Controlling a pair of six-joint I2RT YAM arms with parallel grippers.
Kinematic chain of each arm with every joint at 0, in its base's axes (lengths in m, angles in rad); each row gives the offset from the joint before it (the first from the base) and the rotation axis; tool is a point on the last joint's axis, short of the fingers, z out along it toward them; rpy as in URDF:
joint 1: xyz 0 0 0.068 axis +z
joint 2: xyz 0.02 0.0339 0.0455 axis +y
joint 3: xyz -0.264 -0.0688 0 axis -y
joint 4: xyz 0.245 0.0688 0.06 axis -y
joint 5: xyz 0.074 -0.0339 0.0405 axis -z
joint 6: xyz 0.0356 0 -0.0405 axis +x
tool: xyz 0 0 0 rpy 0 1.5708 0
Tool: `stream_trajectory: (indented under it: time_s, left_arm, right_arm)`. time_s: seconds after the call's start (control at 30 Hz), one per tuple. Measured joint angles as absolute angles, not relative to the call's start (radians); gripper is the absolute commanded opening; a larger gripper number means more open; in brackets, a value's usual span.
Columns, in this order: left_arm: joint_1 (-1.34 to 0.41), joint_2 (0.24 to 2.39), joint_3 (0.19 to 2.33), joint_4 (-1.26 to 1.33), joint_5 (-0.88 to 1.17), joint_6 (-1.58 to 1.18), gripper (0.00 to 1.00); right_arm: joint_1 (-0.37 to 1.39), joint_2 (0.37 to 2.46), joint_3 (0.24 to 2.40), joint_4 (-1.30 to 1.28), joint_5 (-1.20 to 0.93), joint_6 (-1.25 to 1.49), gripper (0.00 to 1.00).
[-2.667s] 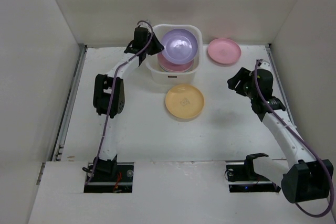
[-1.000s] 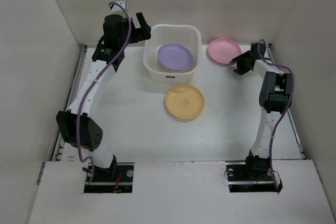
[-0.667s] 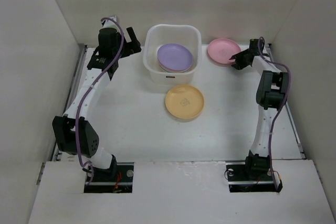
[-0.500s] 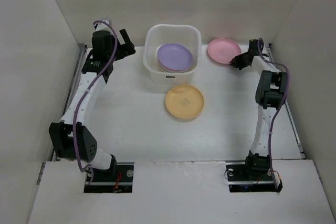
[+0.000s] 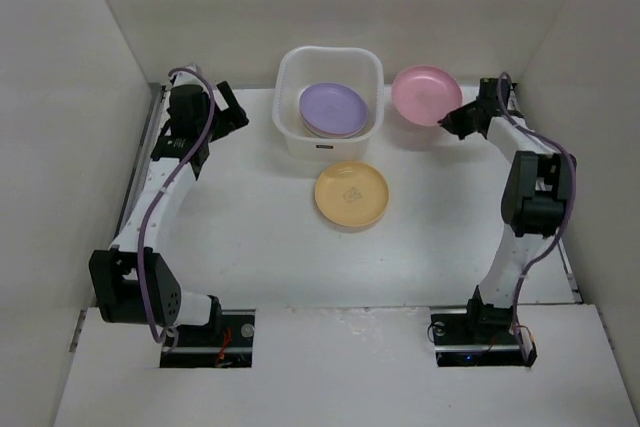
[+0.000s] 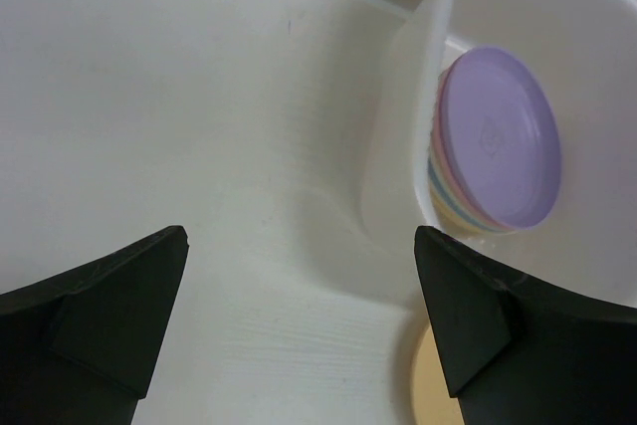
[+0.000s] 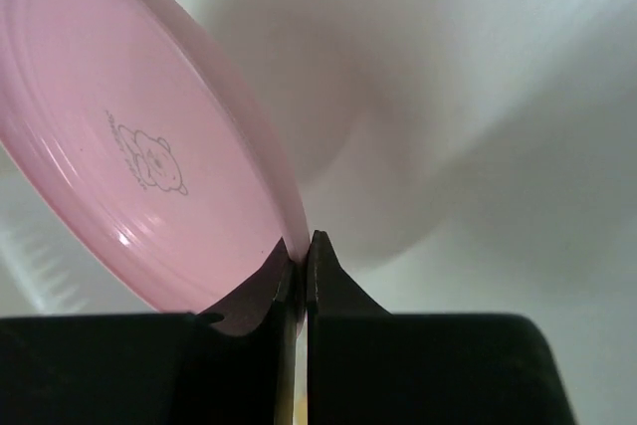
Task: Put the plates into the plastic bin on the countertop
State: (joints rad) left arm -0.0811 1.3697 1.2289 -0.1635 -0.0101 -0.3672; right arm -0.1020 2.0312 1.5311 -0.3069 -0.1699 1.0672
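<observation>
Plates: a stack topped by a purple plate [image 5: 334, 109] already lies inside the plastic bin [image 5: 329, 55], upper centre of the top view. The pink plate [image 5: 426, 94] hangs tilted just right of the bin, its rim pinched between the right fingers [image 7: 336, 286]. A yellow-orange plate [image 5: 351, 194] lies on the desk [image 5: 250, 237] just below the bin, untouched. The left fingers [image 6: 100, 316] stand apart and empty, left of the bin. By my reading most is done, with two plates left to go in.
</observation>
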Motion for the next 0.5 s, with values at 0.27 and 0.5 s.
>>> stream_trajectory:
  time_s: [0.27,0.5]
  left_arm:
    - [-0.099,1.368,1.01,-0.162,-0.031,-0.446,1.0]
    - [-0.137,1.311,0.879,-0.167,-0.035,-0.489,1.0]
  right_arm:
    - [0.029,1.768,1.65,-0.237,-0.154,0.912,0.02]
    - [0.23,1.929,1.985,-0.284,-0.179,0.751,0.02]
